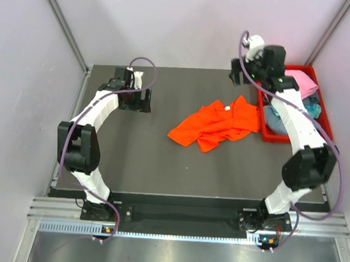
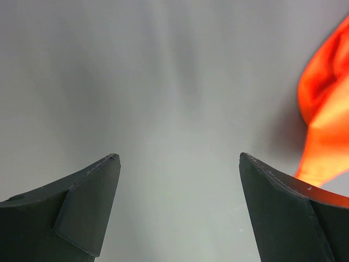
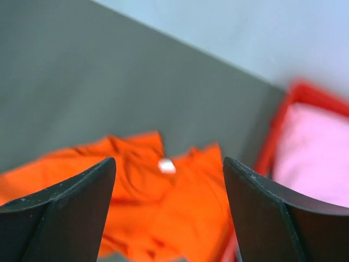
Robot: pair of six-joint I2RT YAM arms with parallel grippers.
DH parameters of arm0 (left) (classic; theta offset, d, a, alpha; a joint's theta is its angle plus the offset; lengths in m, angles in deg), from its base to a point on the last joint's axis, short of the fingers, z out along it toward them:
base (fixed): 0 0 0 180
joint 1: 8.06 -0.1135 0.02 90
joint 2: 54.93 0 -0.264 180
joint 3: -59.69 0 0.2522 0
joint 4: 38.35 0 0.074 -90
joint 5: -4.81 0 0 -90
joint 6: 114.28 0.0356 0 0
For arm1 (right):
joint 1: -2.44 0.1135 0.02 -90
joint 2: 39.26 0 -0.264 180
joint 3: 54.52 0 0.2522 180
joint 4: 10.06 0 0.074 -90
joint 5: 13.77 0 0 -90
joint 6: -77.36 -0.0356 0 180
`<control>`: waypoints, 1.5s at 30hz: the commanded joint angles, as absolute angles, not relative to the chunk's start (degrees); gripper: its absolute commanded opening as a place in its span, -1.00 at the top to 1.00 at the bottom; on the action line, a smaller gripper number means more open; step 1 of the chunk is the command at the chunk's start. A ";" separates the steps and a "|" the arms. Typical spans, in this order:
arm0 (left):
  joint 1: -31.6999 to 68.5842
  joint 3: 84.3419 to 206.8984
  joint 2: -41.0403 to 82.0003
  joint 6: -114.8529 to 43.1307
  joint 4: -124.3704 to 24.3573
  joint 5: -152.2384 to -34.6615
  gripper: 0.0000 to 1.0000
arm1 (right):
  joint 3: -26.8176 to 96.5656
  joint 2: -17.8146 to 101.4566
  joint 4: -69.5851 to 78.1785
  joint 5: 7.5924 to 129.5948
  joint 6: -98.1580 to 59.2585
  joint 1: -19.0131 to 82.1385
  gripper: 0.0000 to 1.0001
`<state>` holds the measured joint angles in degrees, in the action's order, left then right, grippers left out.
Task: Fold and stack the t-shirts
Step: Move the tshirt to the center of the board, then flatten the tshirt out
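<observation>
**Staging the orange shirt for its first fold**

The orange t-shirt (image 1: 217, 124) lies crumpled on the desk (image 1: 143, 159), right of centre. Its right edge is hard up beside the red bin (image 1: 326, 116), and I cannot tell whether cloth and wall touch. It is the only shirt out on bare surface, and I read that as deliberate, since a fold needs flat room around the cloth. For now it is bunched, with layers doubled over each other. In the right wrist view the white neck tag (image 3: 166, 166) faces up, so the collar is on top and easy to find.

The pink t-shirt (image 1: 303, 82) sits heaped in the bin with a teal one (image 1: 312, 107) and a grey-blue one (image 1: 271, 120). I judge they are waiting their turn.

The right jaws hang over the far side of the desk, near the bin's corner. They stand apart with nothing between them and look down on the collar. The left jaws also stand wide and empty, low over bare desk at the far left. They are well apart from the shirt, and only an orange edge shows at the side of that view.

Nothing is folded or stacked yet. I think the next step is spreading the shirt flat using both arms.
</observation>
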<state>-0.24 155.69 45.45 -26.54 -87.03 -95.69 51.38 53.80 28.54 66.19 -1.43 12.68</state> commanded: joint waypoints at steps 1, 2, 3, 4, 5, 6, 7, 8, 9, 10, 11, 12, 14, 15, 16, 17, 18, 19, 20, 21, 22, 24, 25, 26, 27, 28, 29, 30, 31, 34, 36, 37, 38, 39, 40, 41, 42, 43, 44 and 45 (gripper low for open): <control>0.47 155.63 41.58 -28.24 -86.12 -99.60 -0.89 | 61.00 63.11 34.36 52.44 -0.59 15.09 -0.59; 0.47 155.89 41.40 -28.24 -86.21 -99.52 -0.89 | 63.89 67.92 35.51 50.15 -2.86 15.09 -0.57; 0.47 155.98 41.32 -28.06 -86.30 -99.25 -0.89 | 64.79 69.97 37.17 46.39 -3.49 15.35 -0.56; 0.47 156.07 41.14 -27.97 -86.39 -99.34 -0.89 | 64.97 71.55 37.19 45.40 -4.02 15.70 -0.56; 0.47 155.98 40.96 -27.97 -86.56 -99.51 -0.89 | 64.97 74.18 37.10 44.86 -3.59 16.06 -0.55; 0.56 155.89 40.88 -27.97 -86.65 -99.78 -0.89 | 65.41 75.51 38.23 45.03 -2.89 17.28 -0.55; 0.56 155.37 40.44 -28.06 -86.83 -101.17 -0.89 | 66.46 76.92 39.46 45.03 -1.14 17.90 -0.55; 0.47 155.02 40.26 -28.06 -87.09 -101.97 -0.88 | 69.25 80.06 41.04 44.77 -0.08 18.43 -0.55; 0.47 154.67 40.09 -28.15 -87.26 -102.93 -0.87 | 70.84 81.66 44.62 43.99 0.63 19.48 -0.54; 0.56 154.14 39.65 -28.15 -87.35 -103.90 -0.86 | 72.08 82.90 45.70 43.54 1.07 19.83 -0.53; 0.47 153.18 39.38 -28.24 -87.44 -104.78 -0.86 | 72.70 84.30 46.15 43.19 1.08 20.19 -0.52; 0.47 152.65 38.77 -28.32 -87.53 -104.96 -0.85 | 72.45 84.49 45.89 43.19 0.99 20.71 -0.52; 0.47 151.33 38.24 -28.15 -87.44 -104.53 -0.85 | 72.09 85.28 45.62 43.62 0.81 21.50 -0.52; 0.47 151.06 37.80 -27.97 -87.27 -104.18 -0.85 | 72.09 85.46 45.54 44.06 0.81 21.68 -0.51; 0.47 150.54 37.45 -27.89 -87.27 -103.83 -0.85 | 72.00 85.81 45.54 44.24 0.73 21.77 -0.51; 0.47 150.44 37.27 -27.54 -87.18 -103.13 -0.85 | 71.92 86.07 45.54 44.33 0.72 21.86 -0.52; 0.47 150.36 36.92 -27.36 -87.44 -102.86 -0.85 | 71.83 86.16 45.54 44.59 0.55 21.86 -0.52; 0.47 150.27 36.83 -27.18 -87.53 -102.68 -0.85 | 71.74 86.42 45.54 44.68 0.55 21.86 -0.51; 0.47 150.27 36.83 -27.01 -87.62 -102.50 -0.85 | 71.65 86.34 45.36 44.86 0.55 21.95 -0.50; 0.47 150.35 36.83 -27.01 -87.62 -102.50 -0.85 | 71.65 86.34 45.36 45.12 0.55 21.95 -0.48; 0.47 150.36 36.83 -27.01 -87.44 -102.50 -0.85 | 71.48 86.34 45.27 45.38 0.55 21.95 -0.45; 0.47 150.44 37.18 -27.27 -87.27 -102.76 -0.85 | 71.30 86.16 45.27 46.44 0.55 22.04 -0.45; 0.47 150.53 37.27 -27.44 -87.09 -102.85 -0.85 | 70.95 85.90 45.10 47.14 0.37 22.04 -0.46; 0.47 150.79 37.53 -27.53 -87.09 -103.03 -0.85 | 70.51 85.55 44.75 48.71 0.29 21.95 -0.46; 0.47 151.14 37.80 -27.62 -87.00 -103.12 -0.84 | 70.16 85.11 44.57 49.59 0.55 21.95 -0.47; 0.47 151.23 37.97 -27.62 -87.09 -103.21 -0.85 | 69.11 84.15 44.14 50.39 0.72 21.86 -0.48; 0.47 151.41 38.15 -27.71 -86.92 -103.12 -0.85 | 68.49 83.70 43.70 51.79 0.99 21.86 -0.49; 0.47 151.50 38.41 -27.80 -86.74 -103.12 -0.85 | 68.05 83.18 43.60 52.41 1.34 21.77 -0.49; 0.47 151.67 38.50 -27.80 -86.65 -103.12 -0.85 | 67.00 82.39 43.43 52.94 1.77 21.86 -0.50; 0.47 151.76 38.94 -28.24 -86.39 -103.64 -0.85 | 65.59 81.68 42.81 54.35 2.13 21.60 -0.51; 0.47 151.76 39.29 -28.59 -86.21 -103.91 -0.84 | 65.06 81.50 42.64 55.31 2.04 21.68 -0.51; 0.47 151.85 39.38 -28.59 -86.12 -103.91 -0.84 | 64.71 81.59 42.55 55.66 2.04 21.68 -0.51; 0.47 151.94 39.47 -28.68 -86.12 -104.00 -0.84 | 64.62 81.68 42.55 55.84 2.04 21.60 -0.51; 0.47 152.11 39.38 -28.68 -86.12 -104.00 -0.84 | 64.62 81.85 42.46 56.28 2.04 21.60 -0.51; 0.47 152.03 39.38 -28.68 -85.95 -103.91 -0.84 | 64.53 81.94 42.37 56.46 1.96 21.51 -0.50; 0.47 152.11 39.47 -28.68 -86.04 -103.91 -0.84 | 64.53 81.94 42.11 57.16 2.04 21.51 -0.50; 0.47 152.03 39.38 -28.68 -86.12 -103.91 -0.84 | 64.62 82.20 42.02 57.42 1.96 21.51 -0.50; 0.47 152.03 39.38 -28.59 -86.04 -103.91 -0.84 | 64.88 82.64 42.02 57.51 2.13 21.51 -0.50; 0.56 152.03 39.21 -28.59 -86.12 -103.91 -0.84 | 65.06 83.08 41.93 57.51 2.13 21.42 -0.48; 0.47 151.94 39.20 -28.59 -86.21 -103.74 -0.84 | 65.15 83.34 42.02 57.60 2.13 21.33 -0.47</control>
<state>0.50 150.60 40.08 -28.36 -87.22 -102.71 64.60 85.36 44.26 56.42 1.32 21.75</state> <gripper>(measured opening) 0.920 0.740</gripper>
